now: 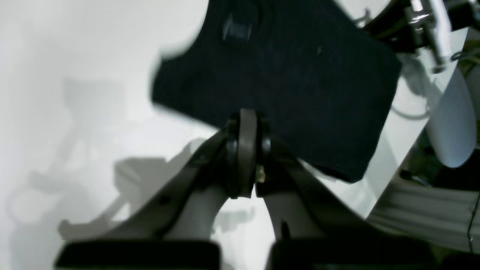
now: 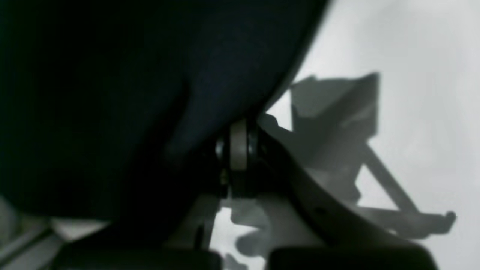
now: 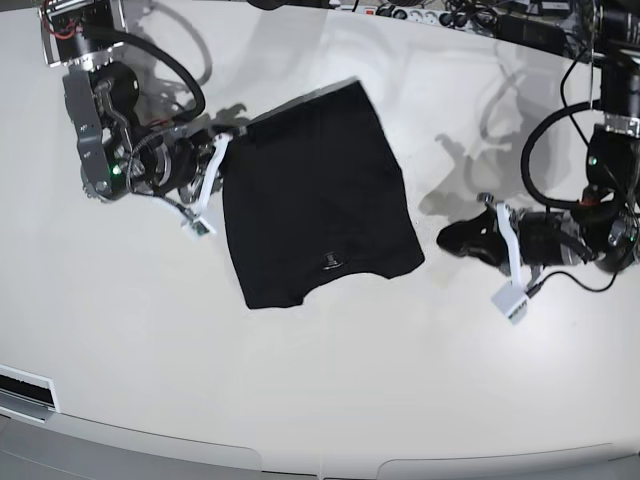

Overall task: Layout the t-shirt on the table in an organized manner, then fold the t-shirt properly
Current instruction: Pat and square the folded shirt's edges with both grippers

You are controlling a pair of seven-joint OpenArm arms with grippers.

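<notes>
Base view alone shows the whole folded t-shirt [image 3: 315, 195] on the table [image 3: 330, 400]; both claws [image 1: 247, 123] [image 2: 238, 138] are closed, the right one holding the shirt, the left empty.

left gripper [image 1: 245, 150] closed, right gripper [image 2: 240, 150] closed, arms apart

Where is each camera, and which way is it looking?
Left wrist: rides the left arm, looks past the shut left gripper at the t-shirt on the table.
Right wrist: rides the right arm, looks past the shut right gripper, holding the t-shirt's edge.
Base: up high, looking down; both arms show, right gripper at the shirt, left gripper apart.
All three share the black t-shirt and white table.
</notes>
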